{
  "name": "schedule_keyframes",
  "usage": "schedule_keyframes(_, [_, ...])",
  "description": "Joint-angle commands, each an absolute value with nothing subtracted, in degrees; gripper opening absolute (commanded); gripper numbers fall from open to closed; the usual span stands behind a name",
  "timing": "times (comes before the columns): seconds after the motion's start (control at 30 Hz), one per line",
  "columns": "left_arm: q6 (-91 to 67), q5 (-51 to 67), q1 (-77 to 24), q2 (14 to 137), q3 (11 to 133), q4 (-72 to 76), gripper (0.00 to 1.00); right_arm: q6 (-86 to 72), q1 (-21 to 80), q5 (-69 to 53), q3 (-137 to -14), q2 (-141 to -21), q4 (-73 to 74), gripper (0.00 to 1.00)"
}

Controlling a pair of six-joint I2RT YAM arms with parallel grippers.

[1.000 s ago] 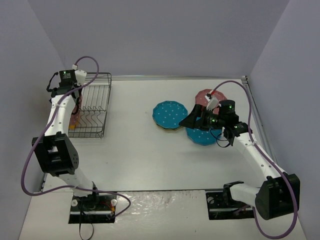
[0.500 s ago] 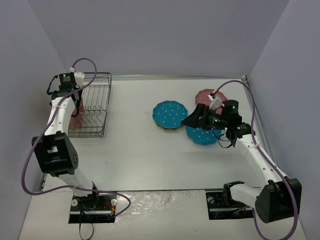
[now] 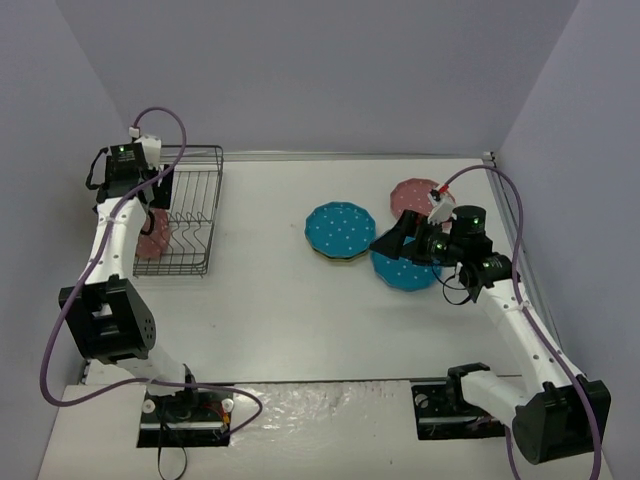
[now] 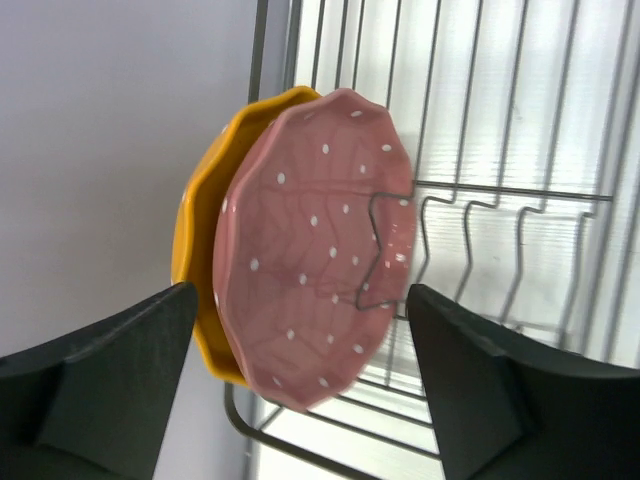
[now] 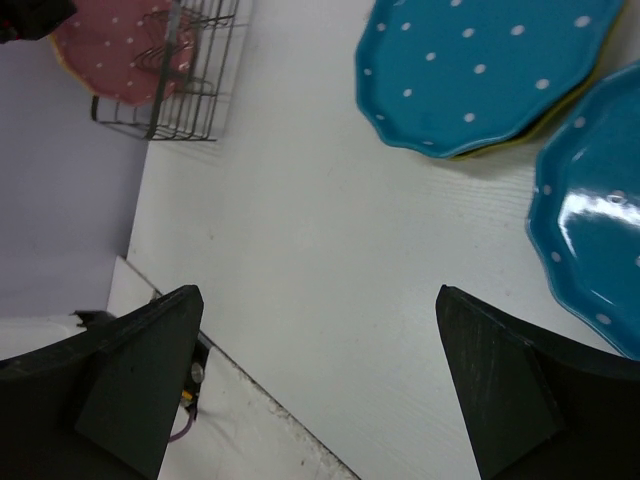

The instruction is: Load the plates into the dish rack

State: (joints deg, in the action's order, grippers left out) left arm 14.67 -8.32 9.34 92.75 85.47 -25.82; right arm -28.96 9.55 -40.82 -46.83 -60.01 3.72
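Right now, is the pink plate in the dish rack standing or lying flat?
Standing on edge: the pink plate leans against the orange-yellow plate, with a dish rack prong across its face.

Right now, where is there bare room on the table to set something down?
Free: the table between the rack and the teal plates, and the near strip in front of both. Crowded: the right side, where plates cluster by the right gripper.

- The white table (image 3: 280, 300) holds everything.
- A wire dish rack (image 3: 214, 215) sits on its left side.
- A blue dotted plate (image 3: 340, 229) lies in the middle, on a yellow plate (image 5: 495, 153).
- A second blue plate (image 3: 400, 272) lies just right of them.
- A pink plate (image 3: 412, 192) lies behind that.
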Motion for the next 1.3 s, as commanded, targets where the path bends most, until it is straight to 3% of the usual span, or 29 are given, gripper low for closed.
schedule_keyframes(0.0, [7.44,-5.89,7.84,85.37,92.29,-27.70,0.86,-28.71,8.74,-26.73,-49.75,-58.18,8.81,1.00])
schedule_keyframes(0.13, [2.32,-6.66,5.12,83.30,97.81,-34.56,0.97,-29.90,8.59,-11.03,-51.17,-59.30,15.81,1.00])
schedule_keyframes(0.37, [-11.25,3.18,2.96,76.32,97.28,-40.24,0.97,-34.40,7.15,2.94,-49.55,-64.45,21.38,0.99])
schedule_keyframes(0.53, [-19.38,16.03,0.79,68.08,86.54,-38.65,0.97,-37.36,5.15,5.32,-47.01,-69.86,20.58,0.97])
schedule_keyframes(0.8, [-21.42,17.05,-3.84,58.22,73.27,-39.08,0.97,-40.52,3.54,2.07,-40.54,-75.09,12.14,0.86])
schedule_keyframes(1.27, [-23.23,18.78,-5.48,58.53,70.11,-37.71,0.97,-45.14,2.69,4.24,-32.70,-77.26,0.53,0.64])
